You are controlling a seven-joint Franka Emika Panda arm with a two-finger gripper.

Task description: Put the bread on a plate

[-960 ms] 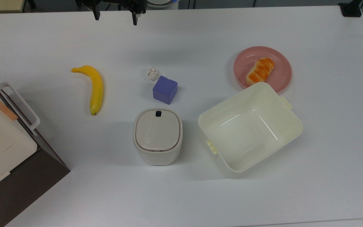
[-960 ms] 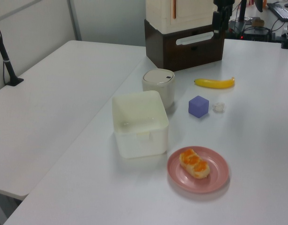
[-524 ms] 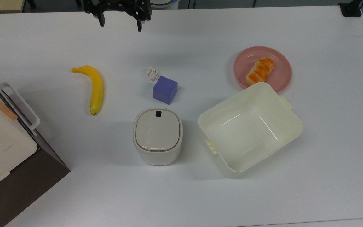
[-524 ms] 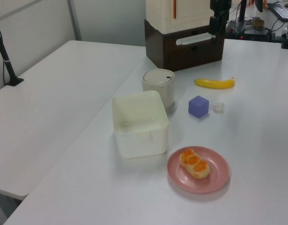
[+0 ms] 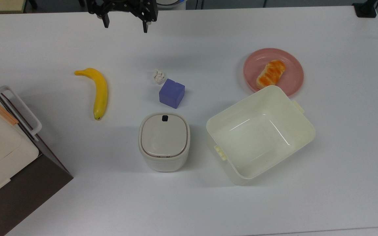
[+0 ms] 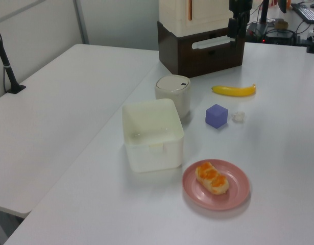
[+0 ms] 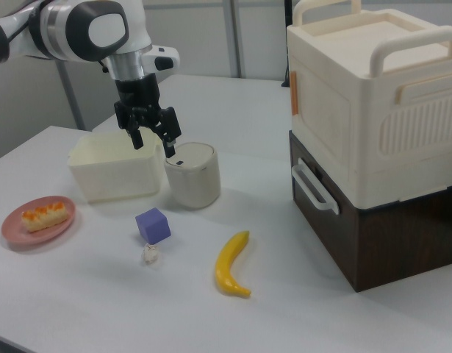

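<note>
The bread [image 5: 270, 74] [image 6: 212, 177] [image 7: 43, 214], an orange-brown ridged roll, lies on the round pink plate [image 5: 292, 70] [image 6: 236, 191] [image 7: 20, 229] at the top view's right. My gripper [image 5: 124, 27] [image 7: 152, 143] hangs open and empty high above the table near the top view's upper edge, far to the left of the plate. In the left view the gripper [image 6: 234, 29] is at the far end of the table, in front of the stacked boxes.
A cream tub [image 5: 260, 133] stands open right beside the plate. A lidded white canister [image 5: 164, 141], a purple cube [image 5: 171, 93], a crumpled white scrap [image 5: 158, 76] and a yellow banana [image 5: 99, 91] lie mid-table. A cream and brown stacked box [image 7: 372, 132] stands at the top view's left edge.
Between one second and half a second ago the gripper came a little further into the top view, toward the table's middle. Since then nothing has moved. The bread stays on the plate.
</note>
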